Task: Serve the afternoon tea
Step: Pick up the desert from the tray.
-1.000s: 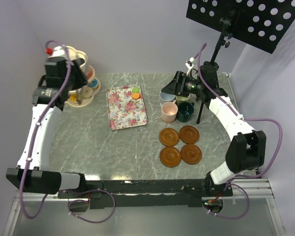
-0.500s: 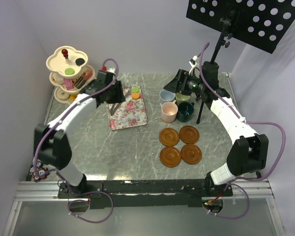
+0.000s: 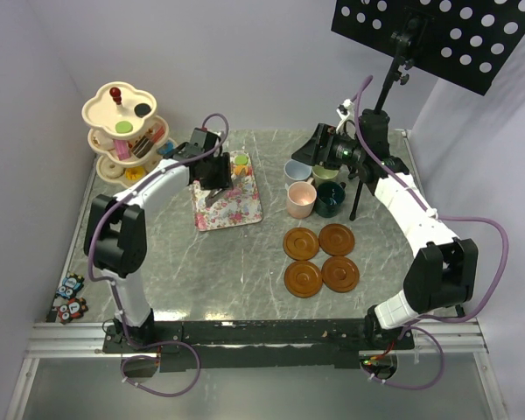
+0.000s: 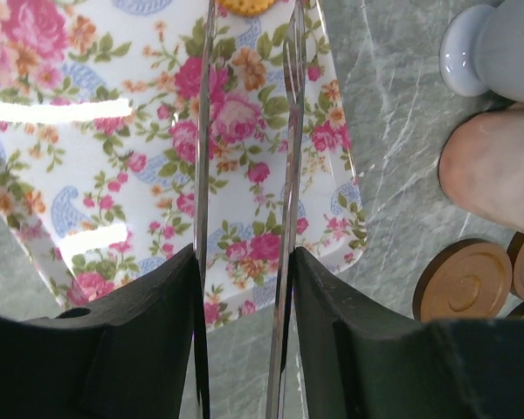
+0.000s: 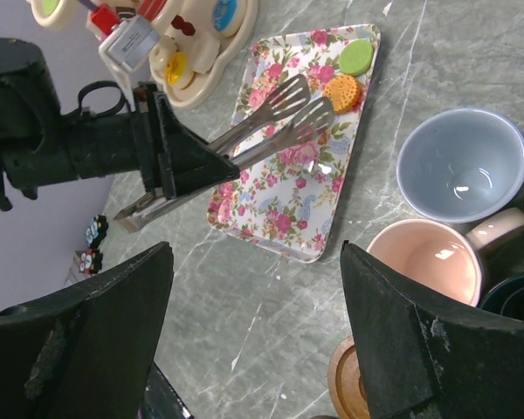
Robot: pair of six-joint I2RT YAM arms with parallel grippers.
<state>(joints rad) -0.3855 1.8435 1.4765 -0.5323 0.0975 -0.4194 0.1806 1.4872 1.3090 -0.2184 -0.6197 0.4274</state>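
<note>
Far left, at the back corner, the cream three-tier stand (image 3: 122, 131) holds toy cakes on its tiers. The left gripper (image 4: 244, 262) is clamped around the metal tongs (image 5: 271, 118), blades apart, poised over the floral tray (image 3: 236, 206) with their tips at the orange macaron (image 5: 341, 92); the green macaron (image 5: 356, 57) sits just behind it. Rightward, four mugs (image 3: 313, 186) cluster together, the right gripper (image 5: 256, 262) spread wide and empty above them. Four saucers (image 3: 320, 260) lie bare nearer the arms.
</note>
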